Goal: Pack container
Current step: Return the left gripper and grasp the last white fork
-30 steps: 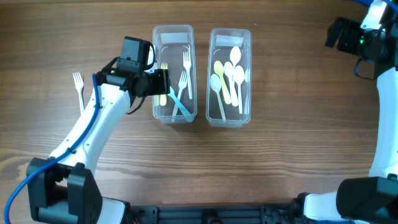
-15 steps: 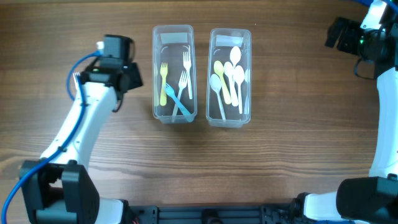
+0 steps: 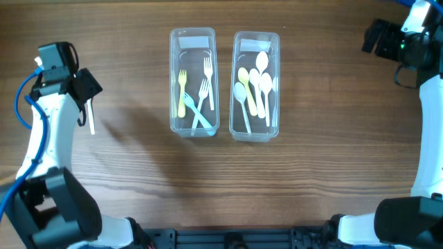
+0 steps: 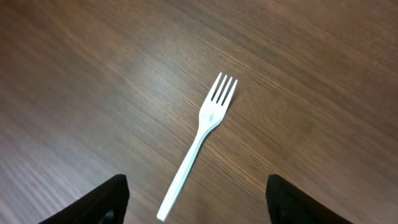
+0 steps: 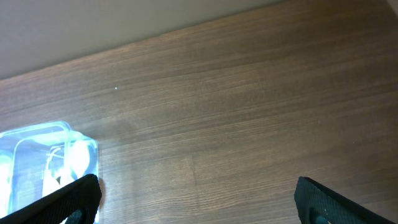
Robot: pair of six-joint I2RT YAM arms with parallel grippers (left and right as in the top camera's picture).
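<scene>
Left gripper (image 3: 86, 87) at the far left of the table (image 3: 311, 180), jaws wide apart, nothing in them. Its wrist view shows both fingertips (image 4: 107, 200) low in frame with a white fork (image 4: 203, 138) lying flat on the wood between and ahead of them, tines pointing away, untouched. In the overhead view the fork handle sticks out just below the gripper, well apart from the boxes. Left box (image 3: 193, 32), mid-table, holds forks: a yellow fork (image 3: 182, 93), white ones (image 3: 206, 81) and a blue piece (image 3: 201, 115) lying slanted at the near end. Right box (image 3: 256, 34) sits just beside it, parallel, not touching, and holds spoons: yellow (image 3: 245, 79), white (image 3: 264, 77) and pale blue (image 3: 241, 97). Right gripper (image 5: 196, 190) is up at the far right corner, jaws spread wide, empty, over bare wood; a corner of the right box shows at the left of its wrist view.
</scene>
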